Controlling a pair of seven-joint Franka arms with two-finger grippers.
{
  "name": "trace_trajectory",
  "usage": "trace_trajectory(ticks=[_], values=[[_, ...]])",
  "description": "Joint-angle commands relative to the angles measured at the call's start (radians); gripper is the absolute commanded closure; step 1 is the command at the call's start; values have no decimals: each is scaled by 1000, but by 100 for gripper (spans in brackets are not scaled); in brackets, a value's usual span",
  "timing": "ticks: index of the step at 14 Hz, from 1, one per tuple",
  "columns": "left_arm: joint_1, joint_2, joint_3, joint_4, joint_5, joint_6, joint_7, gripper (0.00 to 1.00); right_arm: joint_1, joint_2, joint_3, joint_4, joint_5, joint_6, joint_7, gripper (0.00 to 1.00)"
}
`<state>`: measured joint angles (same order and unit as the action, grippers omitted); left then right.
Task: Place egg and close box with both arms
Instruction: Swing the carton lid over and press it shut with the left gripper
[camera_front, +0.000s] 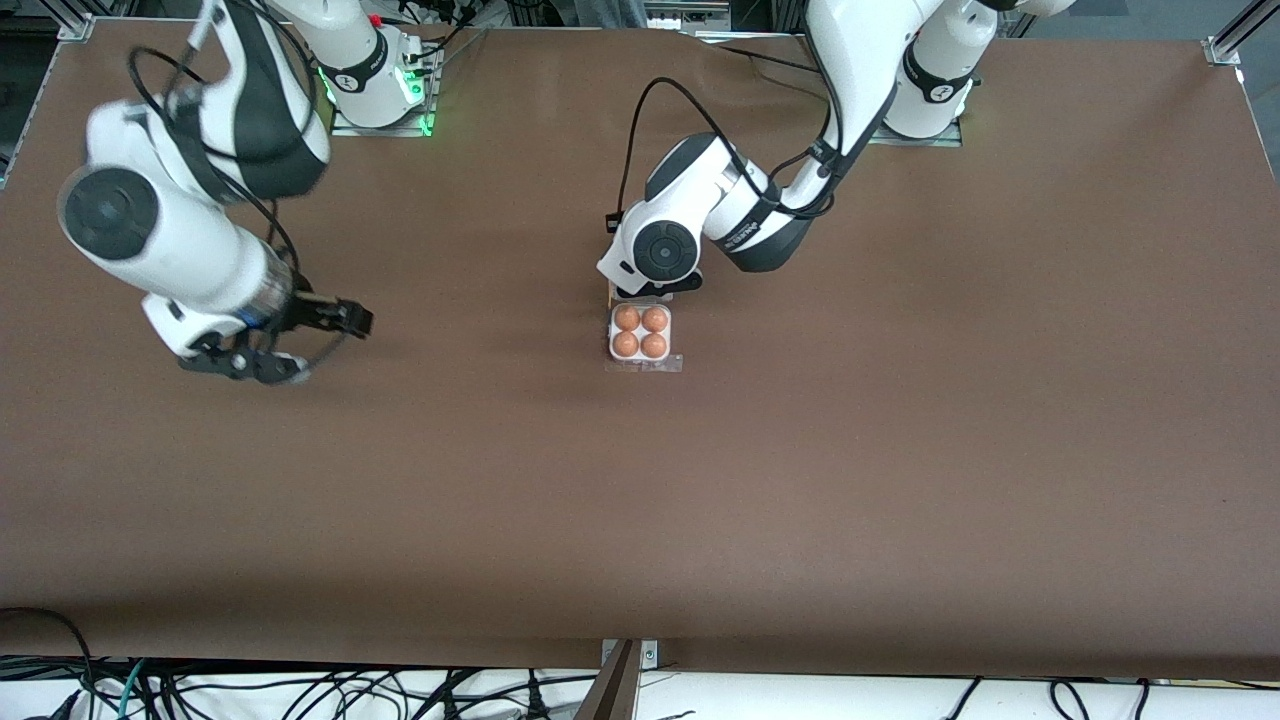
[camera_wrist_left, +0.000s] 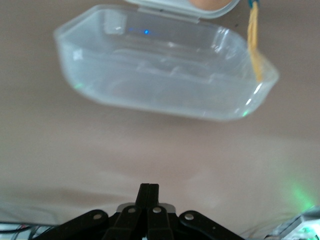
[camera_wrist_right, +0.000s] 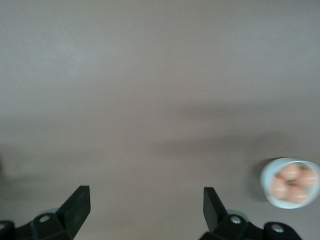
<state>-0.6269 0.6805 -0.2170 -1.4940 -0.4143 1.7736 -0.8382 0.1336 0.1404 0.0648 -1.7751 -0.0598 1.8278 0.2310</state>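
The box (camera_front: 640, 334) is a white tray in the middle of the table with four orange-brown eggs (camera_front: 627, 318) in its cells. Its clear lid (camera_wrist_left: 165, 70) lies open on the table, on the tray's side farther from the front camera. One egg (camera_wrist_left: 210, 4) shows at the frame edge in the left wrist view. My left gripper (camera_wrist_left: 149, 192) is shut and empty, well over the table just short of the open lid; in the front view the wrist hides it. My right gripper (camera_front: 330, 345) is open and empty above bare table toward the right arm's end, and also shows in the right wrist view (camera_wrist_right: 145, 200).
A round white bowl (camera_wrist_right: 291, 182) with several eggs shows in the right wrist view; the front view does not show it. A thin yellow strip (camera_wrist_left: 255, 45) lies by one corner of the lid. The brown table (camera_front: 900, 450) spreads wide around the box.
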Motion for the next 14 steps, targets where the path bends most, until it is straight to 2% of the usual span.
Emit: trace_trajectory(ticks=[1, 3, 6, 9, 11, 13, 14], values=[[-19, 40, 19, 37, -9, 50, -24, 97, -63, -180, 26, -80, -40, -76, -120, 0], [-16, 45, 25, 50, 27, 52, -24, 97, -60, -237, -11, -43, -38, -174, -121, 0], [-10, 44, 68, 96, 55, 52, -24, 97, -55, -229, -65, 104, -37, -300, -127, 0], [-17, 45, 139, 159, 84, 102, -15, 97, -63, -231, -85, 126, -32, -295, -107, 0], [-16, 45, 142, 162, 162, 182, -24, 98, -63, -223, -102, 121, -23, -245, -107, 0], [-4, 19, 143, 172, 172, 132, -16, 97, -74, -222, -103, 117, -22, -237, -108, 0], [3, 10, 154, 196, 172, 54, -12, 92, -78, -217, -103, 118, -21, -225, -110, 0]])
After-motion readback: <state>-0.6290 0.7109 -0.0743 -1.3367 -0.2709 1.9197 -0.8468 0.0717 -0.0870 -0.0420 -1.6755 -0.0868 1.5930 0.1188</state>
